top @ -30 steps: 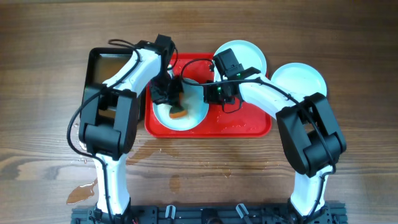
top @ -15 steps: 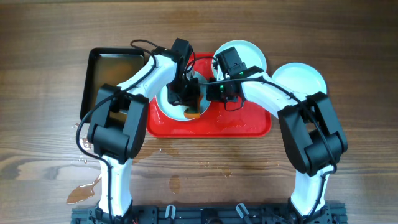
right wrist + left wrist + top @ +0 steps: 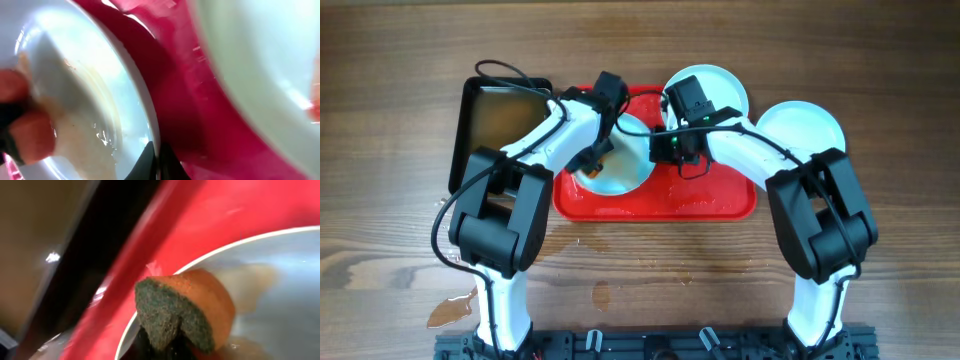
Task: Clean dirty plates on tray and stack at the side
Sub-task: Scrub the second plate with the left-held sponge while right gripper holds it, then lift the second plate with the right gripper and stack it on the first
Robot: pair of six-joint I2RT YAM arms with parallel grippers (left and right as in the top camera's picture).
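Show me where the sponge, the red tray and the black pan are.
sponge [image 3: 200, 297]: left wrist view, orange top.
red tray [image 3: 715, 200]: overhead view, bare floor near front rim.
black pan [image 3: 492, 118]: overhead view, brownish inside.

Overhead camera looks straight down from well above the brown wooden table [image 3: 400, 250], taking in the whole scene. Left wrist camera sits very close, angled down on the orange sponge with green scouring face [image 3: 200, 305]. Right wrist camera, equally close, faces the rim of the round pale mint plate [image 3: 90, 75]. All three share that plate, the sponge and the large red rectangular plastic tray [image 3: 710, 200].
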